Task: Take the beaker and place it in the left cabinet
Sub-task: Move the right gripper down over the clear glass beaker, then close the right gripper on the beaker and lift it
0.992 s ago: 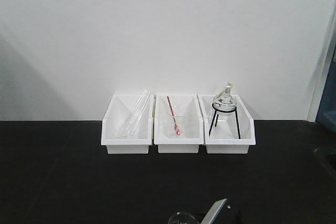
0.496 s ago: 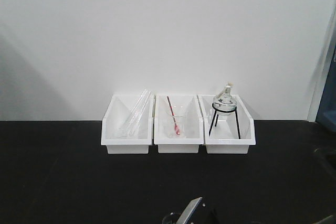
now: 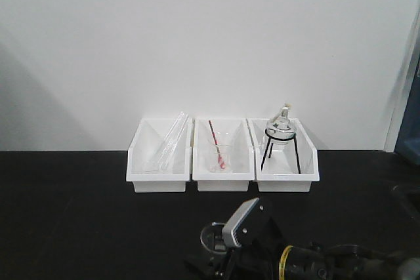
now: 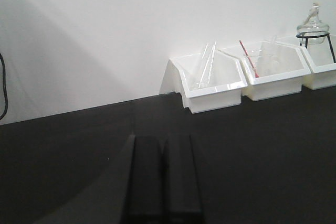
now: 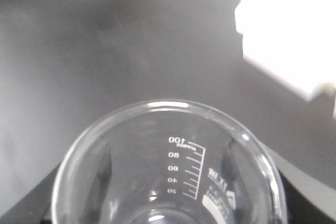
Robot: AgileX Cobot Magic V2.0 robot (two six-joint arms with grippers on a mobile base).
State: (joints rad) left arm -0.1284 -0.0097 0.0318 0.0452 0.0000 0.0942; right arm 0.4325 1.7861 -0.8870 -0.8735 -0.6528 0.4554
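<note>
Beaker (image 5: pixel 173 177) at black counter (image 3: pixel 79 214); white wall (image 3: pixel 197 31) behind.

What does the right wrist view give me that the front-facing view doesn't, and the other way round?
Only the right wrist view shows the beaker from just above its rim, with its printed scale readable up to 100. Only the front-facing view shows the three white bins, the flask on its tripod, the red-rod beaker and the right arm. Both show the beaker and the black tabletop.
</note>
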